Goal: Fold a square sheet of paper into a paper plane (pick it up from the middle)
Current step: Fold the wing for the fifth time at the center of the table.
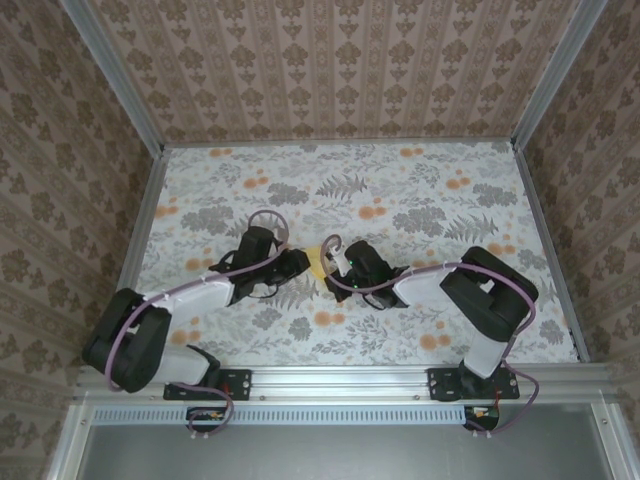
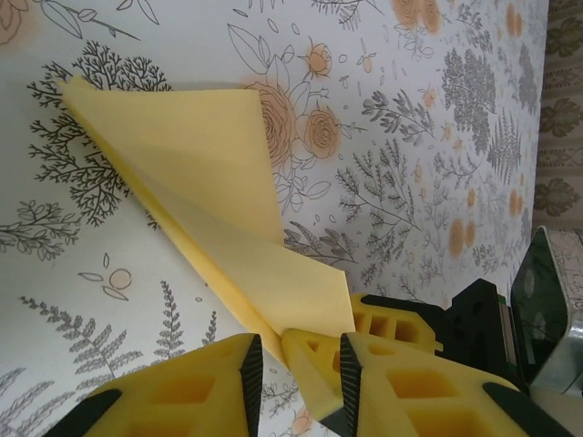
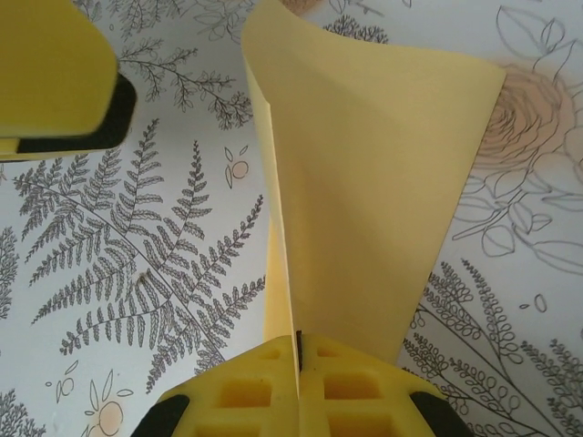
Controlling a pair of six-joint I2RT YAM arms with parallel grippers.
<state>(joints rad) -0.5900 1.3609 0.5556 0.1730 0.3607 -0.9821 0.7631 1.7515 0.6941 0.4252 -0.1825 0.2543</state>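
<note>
**Item 1, near edge.** A metal rail (image 1: 340, 382) carries both arm bases. The left arm (image 1: 180, 305) and right arm (image 1: 480, 290) reach inward, so the two wrists meet near the middle of the table.

**Item 2, right gripper (image 3: 297, 364).** Its jaws are pressed together, pinching the lower end of the sheet of paper (image 3: 373, 182). In the right wrist view the sheet rises from the pads, with a long crease running up from the pinch.

**Item 3, left gripper (image 2: 296, 373).** Its jaws are spread with a clear gap. In the left wrist view the right gripper's yellow fingers (image 2: 314, 364) and the narrow end of the sheet (image 2: 209, 173) sit in that gap. You cannot tell whether the left pads touch the paper.

**Item 4, sheet of paper (image 1: 318, 262).** It is pale yellow and folded, and one flap lifts off the surface. From above you find it between the two grippers, about mid-table.

**Item 5, table (image 1: 400, 180).** It has a floral cover with grey leaves and orange blotches.

**Item 6, far side.** Patterned brown walls (image 1: 330, 70) close in the far side.
</note>
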